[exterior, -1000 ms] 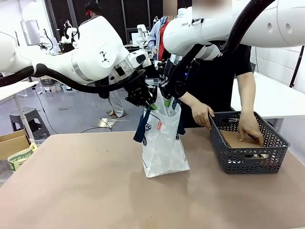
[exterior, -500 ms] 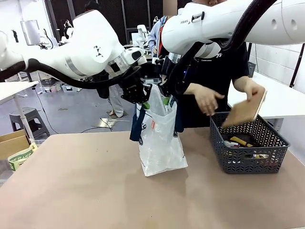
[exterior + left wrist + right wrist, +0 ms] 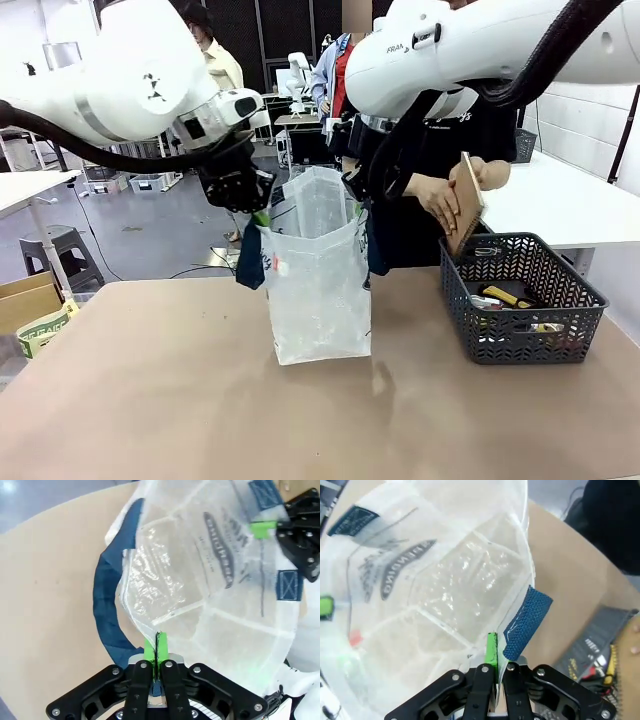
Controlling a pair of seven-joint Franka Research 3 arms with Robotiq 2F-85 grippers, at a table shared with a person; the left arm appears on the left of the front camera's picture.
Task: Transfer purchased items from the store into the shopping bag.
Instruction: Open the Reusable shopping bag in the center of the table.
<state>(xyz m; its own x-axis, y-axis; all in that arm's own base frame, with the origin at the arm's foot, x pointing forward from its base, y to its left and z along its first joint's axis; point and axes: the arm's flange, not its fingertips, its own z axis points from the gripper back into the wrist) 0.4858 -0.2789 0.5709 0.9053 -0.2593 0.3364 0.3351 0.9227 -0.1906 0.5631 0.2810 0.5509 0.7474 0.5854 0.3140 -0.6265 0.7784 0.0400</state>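
The shopping bag [image 3: 318,280], translucent white with navy handles, stands on the table with its mouth held wide. My left gripper [image 3: 257,214] is shut on the bag's left rim and my right gripper [image 3: 358,206] on its right rim. In the left wrist view, the left gripper [image 3: 156,647] pinches the thin plastic edge of the bag [image 3: 210,580] beside a navy handle [image 3: 105,620]. The right wrist view shows the right gripper [image 3: 492,655] clamped on the rim next to a navy strap [image 3: 525,617]. A person's hands hold a flat brown package [image 3: 465,203] upright over the basket. More purchased items [image 3: 508,297] lie in the basket.
A dark grey mesh basket [image 3: 560,318] stands at the table's right, close to the bag. The person stands behind it at the far edge. The brown tabletop [image 3: 150,400] is bare in front and to the left. A cardboard box [image 3: 25,298] sits beyond the left edge.
My two grippers have moved apart, the left one going left, and the bag's mouth has spread open. The person has lifted the brown package out of the basket and turned it upright.
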